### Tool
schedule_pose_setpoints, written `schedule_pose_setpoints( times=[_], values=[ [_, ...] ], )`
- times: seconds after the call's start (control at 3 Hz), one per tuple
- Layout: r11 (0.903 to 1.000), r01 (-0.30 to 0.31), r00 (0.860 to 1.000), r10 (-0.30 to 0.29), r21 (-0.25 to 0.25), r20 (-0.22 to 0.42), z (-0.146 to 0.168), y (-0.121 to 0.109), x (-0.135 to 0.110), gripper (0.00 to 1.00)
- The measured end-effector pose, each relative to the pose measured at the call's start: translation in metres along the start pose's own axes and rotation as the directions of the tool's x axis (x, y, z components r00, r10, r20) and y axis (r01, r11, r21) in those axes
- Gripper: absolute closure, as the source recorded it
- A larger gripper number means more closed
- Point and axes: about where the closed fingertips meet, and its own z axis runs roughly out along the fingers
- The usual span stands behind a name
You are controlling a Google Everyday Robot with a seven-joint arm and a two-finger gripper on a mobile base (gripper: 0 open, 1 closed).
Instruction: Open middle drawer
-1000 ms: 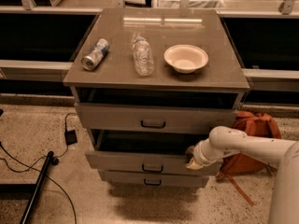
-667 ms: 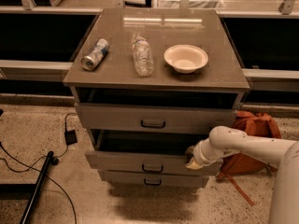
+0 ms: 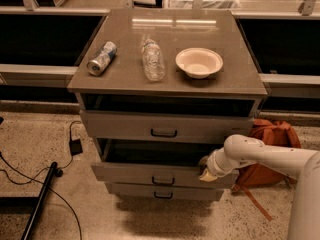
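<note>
The middle drawer is pulled out past the fronts above and below it, with a dark gap showing over its front. Its small dark bar handle sits centred on the low front. The top drawer has a taller front and also stands slightly out. The lowest drawer is narrower and stays in. My gripper is at the right end of the middle drawer's top edge, at the end of my white arm that reaches in from the right.
On the cabinet top lie a can on its side, a clear plastic bottle and a white bowl. An orange backpack sits on the floor at the right. Black cables and a dark pole lie at the left.
</note>
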Motion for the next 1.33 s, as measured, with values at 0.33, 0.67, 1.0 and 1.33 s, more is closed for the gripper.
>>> schedule_pose_setpoints(
  times=[0.33, 0.67, 1.0, 1.33],
  values=[
    [1.0000, 0.000, 1.000, 0.000, 0.000, 0.000, 0.000, 0.000, 0.000, 0.36],
    [1.0000, 0.000, 1.000, 0.000, 0.000, 0.000, 0.000, 0.000, 0.000, 0.12],
    [1.0000, 0.008, 1.000, -0.008, -0.005, -0.011, 0.002, 0.003, -0.001, 0.00],
    [0.9993, 0.032, 0.999, -0.032, -0.020, -0.044, -0.003, 0.016, -0.005, 0.14]
  ],
)
